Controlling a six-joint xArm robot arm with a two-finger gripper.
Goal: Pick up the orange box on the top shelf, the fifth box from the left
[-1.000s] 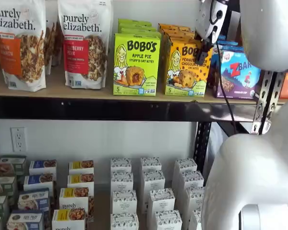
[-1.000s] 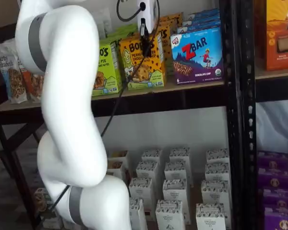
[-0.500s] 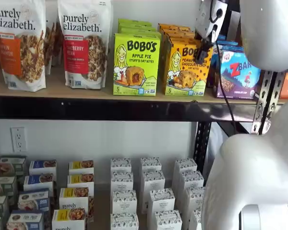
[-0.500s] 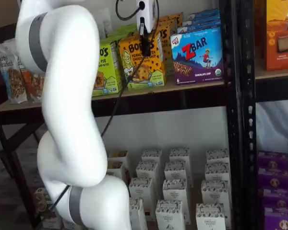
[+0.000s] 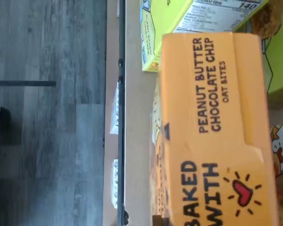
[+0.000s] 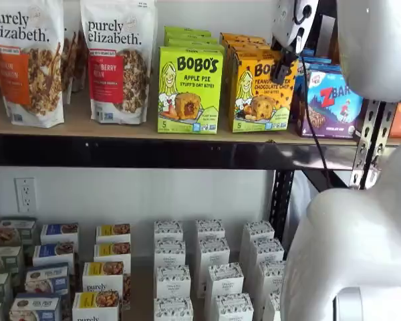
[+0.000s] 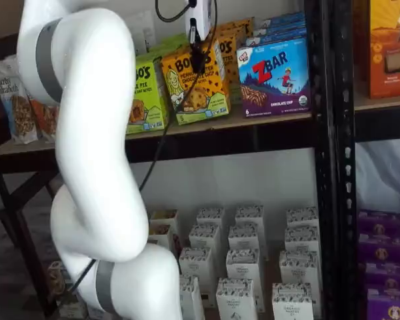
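Observation:
The orange box stands on the top shelf between a green carton and a blue box. In both shelf views it leans out of line with the orange cartons behind it, its base slightly off the board. My gripper comes down on its top right part, black fingers closed on the carton's upper edge. The wrist view shows the orange box's top face, printed "Peanut Butter Chocolate Chip", close up.
A lime-green Bobo's Apple Pie carton stands close beside the orange box, a blue ZBar box on its other side. Granola bags stand further left. Small white boxes fill the lower level. My white arm stands before the shelves.
The gripper has risen a little, and the orange box has tipped and lifted slightly with it. The neighbouring cartons have not moved.

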